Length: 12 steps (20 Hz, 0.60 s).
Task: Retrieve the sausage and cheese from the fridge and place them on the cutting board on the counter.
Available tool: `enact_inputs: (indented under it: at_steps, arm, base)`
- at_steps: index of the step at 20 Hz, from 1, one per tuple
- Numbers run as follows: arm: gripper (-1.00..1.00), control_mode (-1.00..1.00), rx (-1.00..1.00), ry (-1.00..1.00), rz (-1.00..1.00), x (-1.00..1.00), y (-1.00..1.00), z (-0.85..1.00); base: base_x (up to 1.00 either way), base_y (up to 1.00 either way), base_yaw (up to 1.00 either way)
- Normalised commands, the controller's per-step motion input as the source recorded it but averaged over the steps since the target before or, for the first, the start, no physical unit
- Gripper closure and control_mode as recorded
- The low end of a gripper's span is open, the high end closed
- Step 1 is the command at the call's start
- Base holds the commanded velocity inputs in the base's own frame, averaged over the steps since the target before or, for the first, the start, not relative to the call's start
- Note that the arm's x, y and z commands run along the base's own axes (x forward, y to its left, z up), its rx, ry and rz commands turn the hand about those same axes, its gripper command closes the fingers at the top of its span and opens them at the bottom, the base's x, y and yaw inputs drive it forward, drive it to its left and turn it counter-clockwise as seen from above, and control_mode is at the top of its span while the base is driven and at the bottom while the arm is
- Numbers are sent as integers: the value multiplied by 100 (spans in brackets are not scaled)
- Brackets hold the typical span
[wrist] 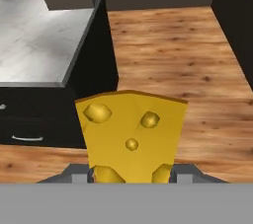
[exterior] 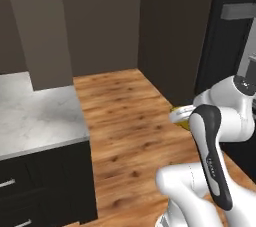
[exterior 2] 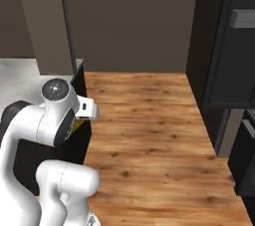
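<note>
Wooden floor [wrist: 188,60] lies below the tool [wrist: 131,174], clamped on the cheese [wrist: 129,136]; carry it level over the marbled tabletop [wrist: 39,45] without loosening.

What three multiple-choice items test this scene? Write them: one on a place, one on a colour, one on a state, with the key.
1. Where does the marbled white-grey stone counter lie in the hand view?
A. upper left
B. lower right
C. dead centre

2. What colour is the holed wedge of cheese?
A. white
B. bright yellow
C. green

3. What is the state of the gripper?
A. open and bare
B. shut on the cheese
C. shut on a sausage

Key: 1 A, the stone top fills the upper left corner above black drawer fronts; 2 B, the wedge is plainly yellow with darker holes; 3 B, the wedge stands between the two finger tips, over the wooden plank floor.
</note>
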Motion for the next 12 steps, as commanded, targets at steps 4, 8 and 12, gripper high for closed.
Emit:
enact_inputs:
  at_steps: [4,8,12]
  arm:
    - [100,100,0,0,0,0,0,0]
    - [100,100,0,0,0,0,0,0]
    - [100,100,0,0,0,0,0,0]
  base:
    - [-36,100,7]
    - [-24,100,5]
    - [-17,100,6]
